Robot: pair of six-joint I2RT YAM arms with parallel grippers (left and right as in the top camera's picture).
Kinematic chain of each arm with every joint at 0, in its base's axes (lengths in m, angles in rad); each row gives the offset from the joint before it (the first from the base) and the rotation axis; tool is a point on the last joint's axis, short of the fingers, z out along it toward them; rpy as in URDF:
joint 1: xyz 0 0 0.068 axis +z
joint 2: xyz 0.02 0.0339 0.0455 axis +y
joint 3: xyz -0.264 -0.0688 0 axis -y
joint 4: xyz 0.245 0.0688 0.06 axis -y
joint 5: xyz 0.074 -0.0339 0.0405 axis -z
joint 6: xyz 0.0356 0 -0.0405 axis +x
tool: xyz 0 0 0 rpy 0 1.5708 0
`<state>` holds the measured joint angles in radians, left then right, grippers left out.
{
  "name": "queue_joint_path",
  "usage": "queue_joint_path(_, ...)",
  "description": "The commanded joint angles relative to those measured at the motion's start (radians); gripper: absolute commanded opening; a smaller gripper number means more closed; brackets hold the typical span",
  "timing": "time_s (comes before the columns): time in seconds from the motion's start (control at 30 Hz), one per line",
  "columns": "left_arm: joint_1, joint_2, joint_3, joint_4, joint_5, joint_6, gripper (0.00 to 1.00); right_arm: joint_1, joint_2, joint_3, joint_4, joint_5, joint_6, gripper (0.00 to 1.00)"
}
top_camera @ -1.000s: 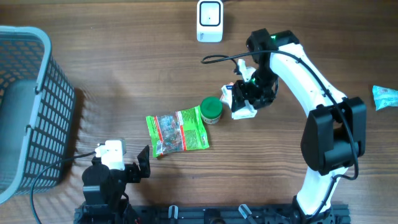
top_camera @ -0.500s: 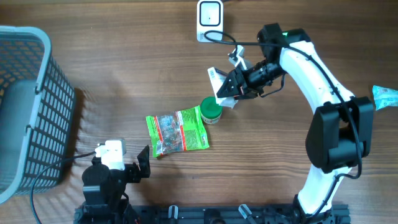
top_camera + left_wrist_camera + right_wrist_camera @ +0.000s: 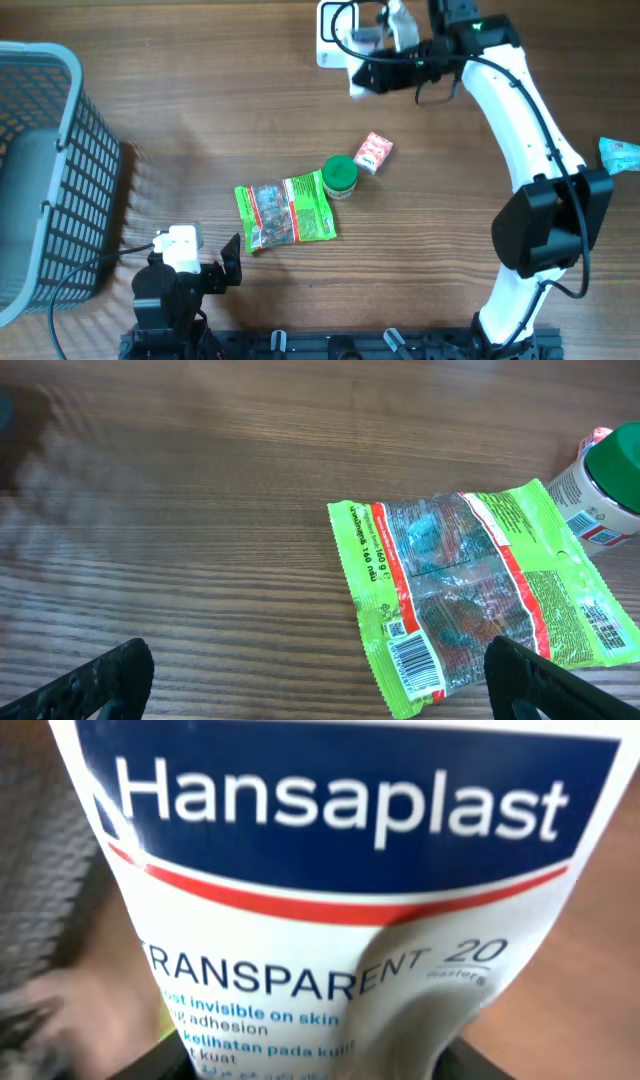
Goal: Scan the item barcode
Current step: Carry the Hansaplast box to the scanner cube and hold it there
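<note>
A white Hansaplast plaster box (image 3: 330,870) with a blue band fills the right wrist view. My right gripper (image 3: 320,1065) is shut on it, dark fingers (image 3: 150,1065) showing at its lower edge. Overhead, the right gripper (image 3: 366,74) holds the box (image 3: 354,84) in the air at the back of the table, right beside the white barcode scanner (image 3: 330,35), which it partly covers. My left gripper (image 3: 320,690) is open low over the wood, a green snack bag (image 3: 470,600) just ahead of its right finger. No barcode shows on the held box.
A green-lidded jar (image 3: 340,175) and a small red box (image 3: 374,152) sit mid-table beside the snack bag (image 3: 286,212). A grey mesh basket (image 3: 60,170) stands at the left edge. A teal packet (image 3: 620,155) lies at the right edge.
The right arm has lifted the plaster box from beside the jar and carried it back and left to the scanner. The small red box now shows. The left arm has not moved.
</note>
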<state>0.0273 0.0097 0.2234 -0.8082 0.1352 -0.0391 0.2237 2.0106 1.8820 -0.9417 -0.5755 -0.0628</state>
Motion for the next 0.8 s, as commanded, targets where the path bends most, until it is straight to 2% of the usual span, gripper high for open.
queue_joint_path(0.0, 0.004, -0.004, -0.003, 0.003, -0.006, 0.002, 1.00, 0.037, 0.002, 0.018, 0.161, 0.374, 0.040, 0.46)
queue_joint_path(0.07, 0.004, -0.004, -0.003, 0.003, -0.006, 0.002, 1.00, 0.063, 0.003, 0.018, 0.288, 0.541, 0.039, 0.39)
queue_joint_path(0.13, 0.004, -0.004, -0.003, 0.003, -0.006, 0.002, 1.00, 0.079, 0.007, 0.018, 0.372, 0.654, 0.032, 0.37)
queue_joint_path(0.27, 0.004, -0.004, -0.003, 0.003, -0.006, 0.002, 1.00, 0.090, 0.036, 0.018, 0.451, 0.818, -0.109, 0.37)
queue_joint_path(0.4, 0.004, -0.004, -0.003, 0.003, -0.006, 0.002, 1.00, 0.093, 0.092, 0.018, 0.500, 0.923, -0.182, 0.37)
queue_joint_path(0.57, 0.004, -0.004, -0.003, 0.003, -0.006, 0.002, 1.00, 0.121, 0.161, 0.018, 0.544, 0.955, -0.277, 0.38)
queue_joint_path(0.77, 0.004, -0.004, -0.003, 0.003, -0.006, 0.002, 1.00, 0.199, 0.264, 0.018, 0.699, 1.198, -0.473, 0.38)
